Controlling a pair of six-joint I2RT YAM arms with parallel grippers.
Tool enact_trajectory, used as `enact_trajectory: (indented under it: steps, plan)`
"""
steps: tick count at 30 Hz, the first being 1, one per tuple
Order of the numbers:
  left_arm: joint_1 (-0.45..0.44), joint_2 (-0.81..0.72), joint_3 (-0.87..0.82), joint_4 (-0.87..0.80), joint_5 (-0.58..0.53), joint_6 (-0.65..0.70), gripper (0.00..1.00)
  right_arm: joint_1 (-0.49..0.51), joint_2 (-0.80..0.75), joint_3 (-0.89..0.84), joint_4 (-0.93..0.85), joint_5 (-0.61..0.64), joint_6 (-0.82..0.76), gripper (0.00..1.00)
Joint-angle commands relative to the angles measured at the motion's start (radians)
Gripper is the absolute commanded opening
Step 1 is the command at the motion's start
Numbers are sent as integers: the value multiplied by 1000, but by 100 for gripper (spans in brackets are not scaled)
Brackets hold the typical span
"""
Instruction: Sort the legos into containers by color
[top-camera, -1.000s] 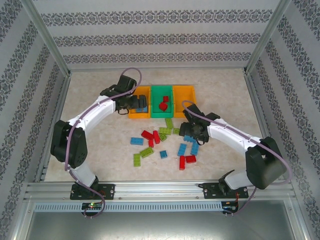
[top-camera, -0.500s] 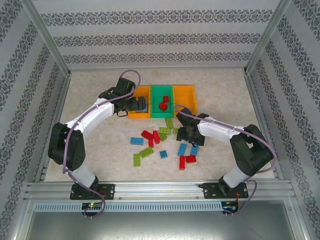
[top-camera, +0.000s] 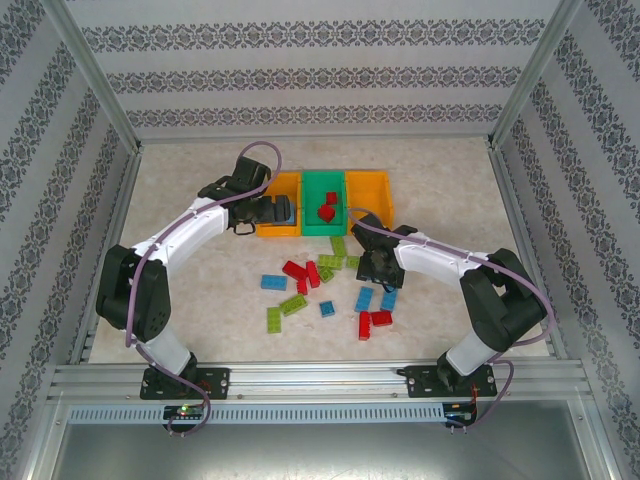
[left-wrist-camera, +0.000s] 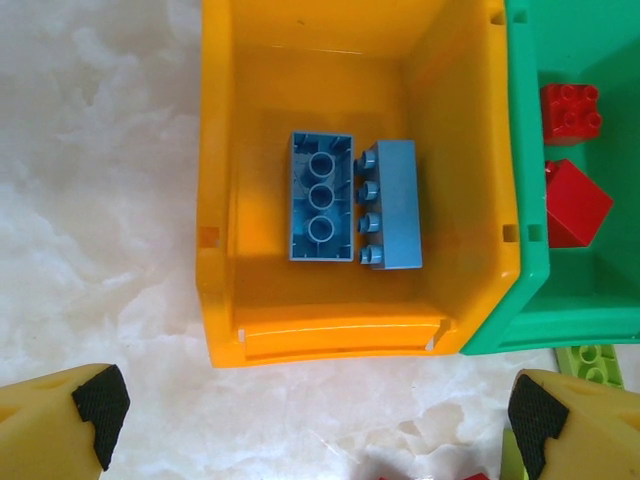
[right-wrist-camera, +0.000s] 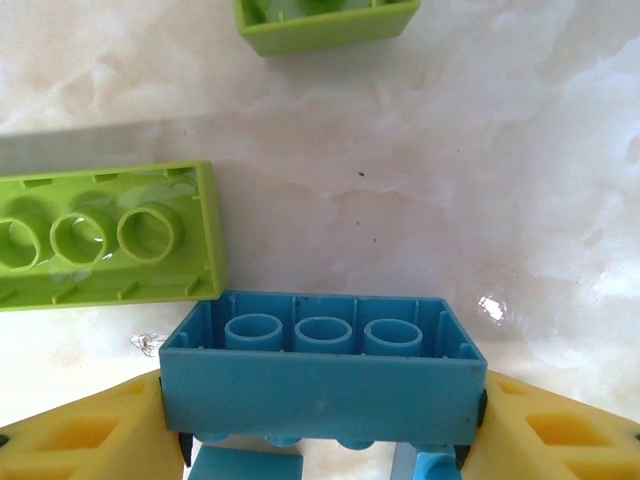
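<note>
Three containers stand in a row: a left orange bin (top-camera: 285, 178), a green bin (top-camera: 322, 175) and a right orange bin (top-camera: 368, 178). In the left wrist view the orange bin (left-wrist-camera: 330, 340) holds two blue legos (left-wrist-camera: 322, 197), and the green bin (left-wrist-camera: 520, 320) holds red legos (left-wrist-camera: 575, 202). My left gripper (top-camera: 268, 212) hangs open over that orange bin's near side, its jaws (left-wrist-camera: 320, 420) with nothing between them. My right gripper (top-camera: 378, 268) is low among the loose legos, its pads pressed against both ends of an upside-down blue brick (right-wrist-camera: 320, 385).
Loose legos lie on the marbled table in front of the bins: red (top-camera: 295, 270), blue (top-camera: 273, 282) and lime (top-camera: 293, 305). A lime brick (right-wrist-camera: 100, 245) lies right beside the gripped blue one, another (right-wrist-camera: 325, 25) farther off. Metal frame posts edge the table.
My right arm dropped toward the table and its jaws closed in onto the blue brick. The left arm shifted slightly over the left orange bin and stayed open.
</note>
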Motion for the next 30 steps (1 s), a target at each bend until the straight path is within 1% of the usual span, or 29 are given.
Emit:
enact_trajectory:
  steps: [1, 4, 8, 11, 18, 21, 26, 30]
  plan:
    - [-8, -37, -16, -8, -39, -9, 99, 26, -28, 47, -31, 51, -30, 61]
    - [-5, -55, -24, -21, -76, -13, 99, 61, -36, 120, -31, 37, -75, 61]
    - [27, -89, -63, -18, -54, -79, 99, 110, 1, 250, 27, -65, -136, 60]
    - [53, -121, -106, -11, -47, -111, 99, 125, 56, 335, 101, -146, -146, 60]
    - [94, -174, -187, -68, -92, -155, 99, 116, 270, 639, 159, -251, -177, 60]
    - [103, -185, -217, -104, -106, -163, 99, 96, 372, 779, 150, -284, -177, 60]
    - [101, -212, -283, -95, -63, -156, 100, 70, 531, 995, 87, -302, -193, 60]
    - [71, -232, -324, -74, -37, -145, 100, 50, 629, 1113, 56, -305, -185, 60]
